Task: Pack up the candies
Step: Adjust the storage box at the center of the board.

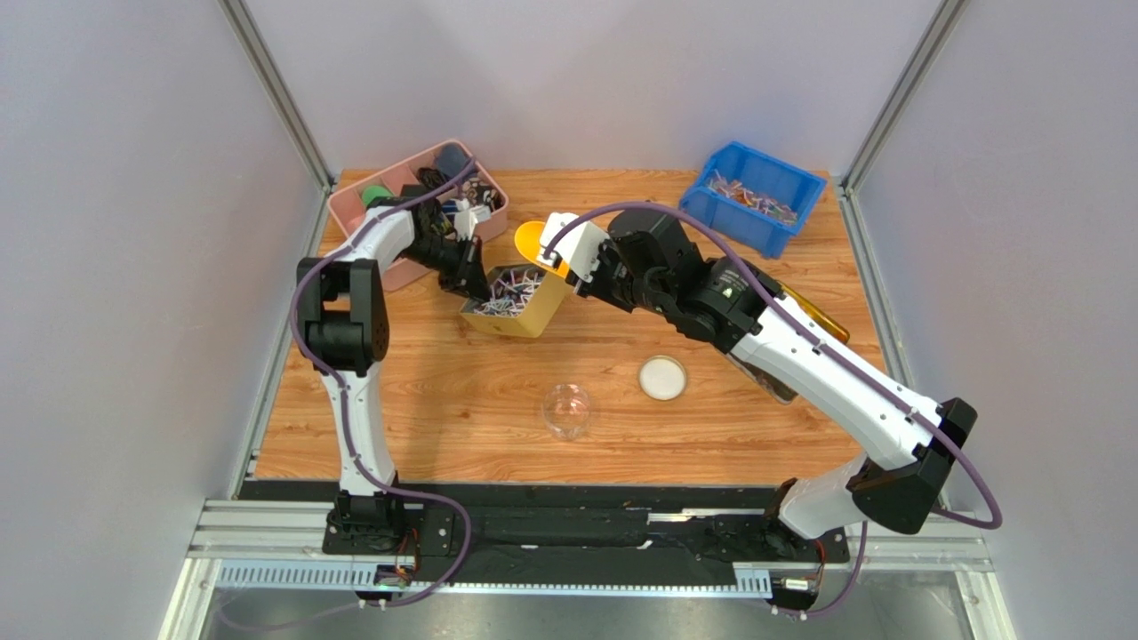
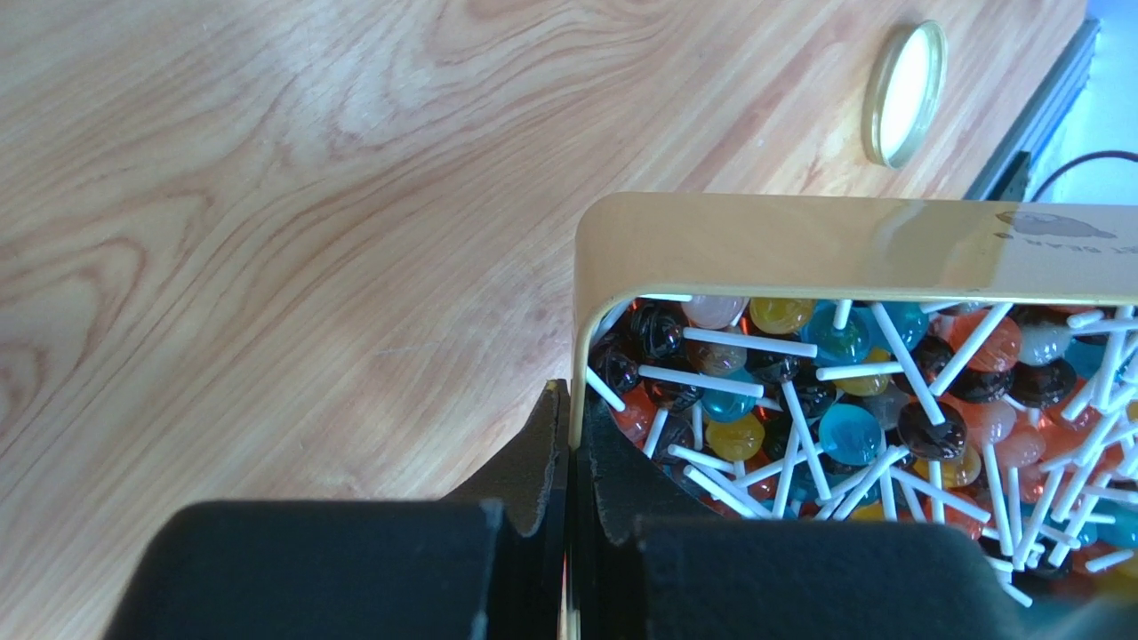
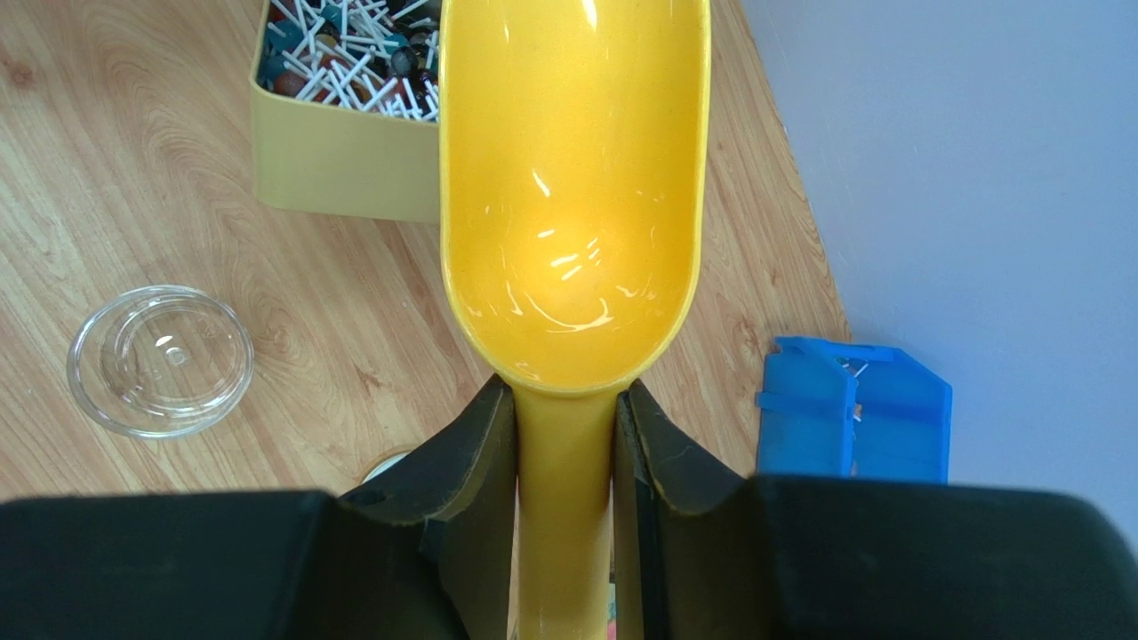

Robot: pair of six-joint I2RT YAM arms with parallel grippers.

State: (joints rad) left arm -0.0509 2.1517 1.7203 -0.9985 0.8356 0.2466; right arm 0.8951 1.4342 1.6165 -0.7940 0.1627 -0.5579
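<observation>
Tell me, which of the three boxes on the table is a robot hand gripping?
The yellow box in the middle: the left hand pinches its wall. No hand grips the pink bin or the blue bin.

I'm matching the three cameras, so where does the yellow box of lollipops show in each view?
Top external: yellow box, left of centre.
Left wrist: lower right.
Right wrist: top left, partly behind the scoop.
Shared landmark: white lid, seen in top external and left wrist.

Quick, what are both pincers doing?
Left pincer: closed, gripping the yellow rectangular box by its wall.
Right pincer: closed around the glossy yellow plastic scoop.
</observation>
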